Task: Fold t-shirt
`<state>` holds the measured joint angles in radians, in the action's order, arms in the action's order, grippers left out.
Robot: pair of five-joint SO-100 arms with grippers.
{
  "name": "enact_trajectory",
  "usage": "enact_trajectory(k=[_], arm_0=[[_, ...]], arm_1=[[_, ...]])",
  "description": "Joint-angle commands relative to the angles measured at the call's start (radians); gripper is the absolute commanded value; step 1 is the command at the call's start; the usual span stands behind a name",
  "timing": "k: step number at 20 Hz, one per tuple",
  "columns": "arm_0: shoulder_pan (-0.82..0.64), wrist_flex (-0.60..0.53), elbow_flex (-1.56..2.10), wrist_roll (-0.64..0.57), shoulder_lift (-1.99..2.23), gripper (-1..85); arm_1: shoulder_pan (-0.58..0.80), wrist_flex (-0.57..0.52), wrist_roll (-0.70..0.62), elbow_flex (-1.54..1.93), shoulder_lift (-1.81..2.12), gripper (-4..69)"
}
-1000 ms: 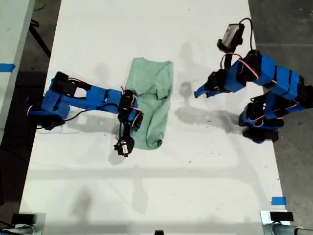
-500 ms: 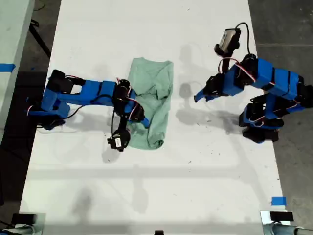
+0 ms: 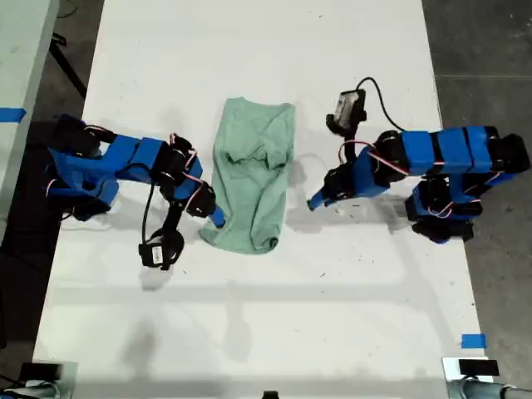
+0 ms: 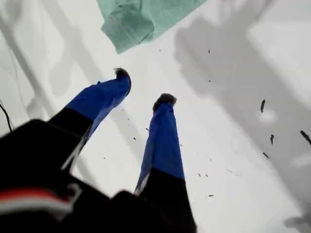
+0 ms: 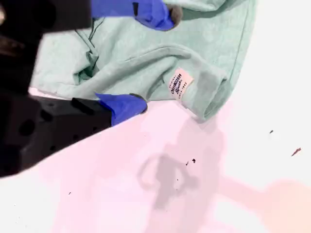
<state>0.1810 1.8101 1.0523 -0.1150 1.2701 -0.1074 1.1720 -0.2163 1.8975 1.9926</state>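
My second gripper (image 5: 148, 59) has backed to the t-shirt's (image 3: 253, 170) edge; jaws apart

Soft matt cloth t-shirt (image 3: 252, 179) on a smooth white table (image 3: 249, 332).

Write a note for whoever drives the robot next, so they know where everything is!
My first claw: open, holding nothing, over bare table, just short of the t-shirt on the exterior view's right.
My second claw: open, one finger over the cloth and one at its edge, on the exterior view's left. Nothing is pinched yet.
T-shirt: lying mid-table as a narrow, wrinkled strip, with a small white label showing near one corner.
Done: it looks folded in lengthwise.
Left: probably grip that edge, fold the strip across, and smooth it.
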Motion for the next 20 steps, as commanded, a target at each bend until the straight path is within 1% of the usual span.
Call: enact_trajectory(k=[1, 2, 3, 10, 13, 14, 17, 19, 20], arm_0=[[0.020, -0.336, 0.330, 0.048, 0.224, 27.8], [0.011, -0.440, 0.460, 0.074, 0.296, 26.9], [0.006, -0.491, 0.528, 0.077, 0.337, 26.4], [-0.002, -0.512, 0.543, 0.084, 0.206, 26.3], [-0.002, -0.534, 0.561, 0.092, 0.167, 26.3], [-0.002, -0.545, 0.575, 0.101, 0.158, 26.3], [0.003, -0.598, 0.611, 0.115, 0.115, 26.2], [0.008, -0.634, 0.606, 0.121, 0.060, 25.6], [0.008, -0.649, 0.594, 0.121, 0.028, 23.8]], arm_1=[[-0.054, -0.046, 0.035, -0.178, -0.164, 15.1], [-0.061, -0.043, 0.040, -0.236, -0.233, 15.5], [-0.066, -0.038, 0.048, -0.287, -0.290, 15.7], [-0.084, -0.008, 0.048, -0.571, -0.583, 17.0], [-0.092, -0.009, 0.049, -0.663, -0.687, 18.8], [-0.095, -0.018, 0.051, -0.683, -0.716, 19.7], [-0.106, -0.092, 0.057, -0.698, -0.801, 20.7], [-0.118, -0.149, 0.066, -0.701, -0.876, 20.5], [-0.127, -0.169, 0.072, -0.710, -0.919, 19.5]])
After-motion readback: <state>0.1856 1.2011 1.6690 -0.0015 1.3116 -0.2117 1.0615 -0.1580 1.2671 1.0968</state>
